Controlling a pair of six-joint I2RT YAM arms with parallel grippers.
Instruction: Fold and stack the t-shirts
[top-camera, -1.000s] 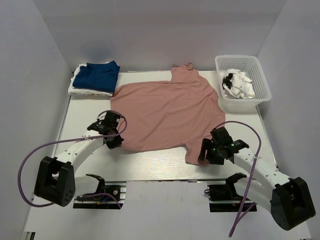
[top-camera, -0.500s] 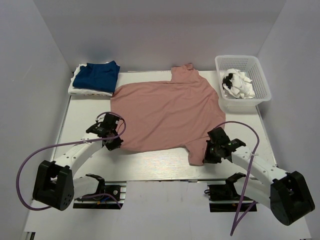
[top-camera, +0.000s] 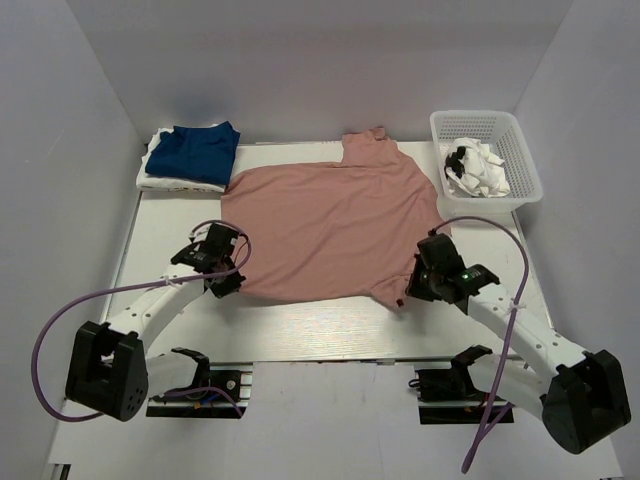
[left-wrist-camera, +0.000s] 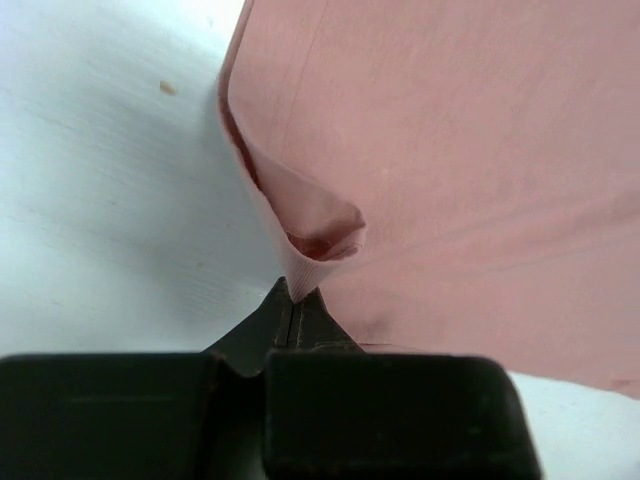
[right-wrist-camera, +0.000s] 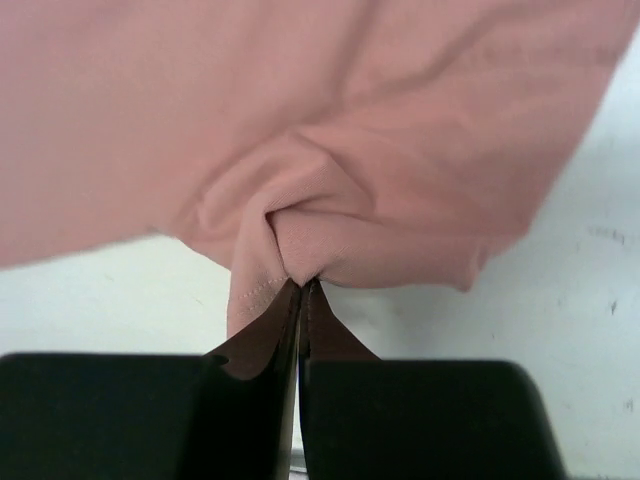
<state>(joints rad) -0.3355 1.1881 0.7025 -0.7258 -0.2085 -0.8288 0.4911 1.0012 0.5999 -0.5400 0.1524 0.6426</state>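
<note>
A large dusty-pink t-shirt (top-camera: 335, 225) lies spread across the middle of the table, collar toward the right. My left gripper (top-camera: 236, 284) is shut on its near left corner, and the pinched hem (left-wrist-camera: 298, 268) rises in a small fold just ahead of the closed fingertips. My right gripper (top-camera: 408, 295) is shut on the near right corner, with the bunched pink cloth (right-wrist-camera: 300, 255) pulled up off the table. A folded navy blue t-shirt (top-camera: 204, 152) rests on a folded white one (top-camera: 160, 181) at the back left.
A white plastic basket (top-camera: 487, 128) at the back right holds crumpled white cloth (top-camera: 476, 170). White walls close in the table on the left, right and back. Purple cables loop from both arms.
My right gripper has shut on the near right corner and drawn it up and back toward the shirt's body. The left gripper has stayed shut on its corner, almost still.
</note>
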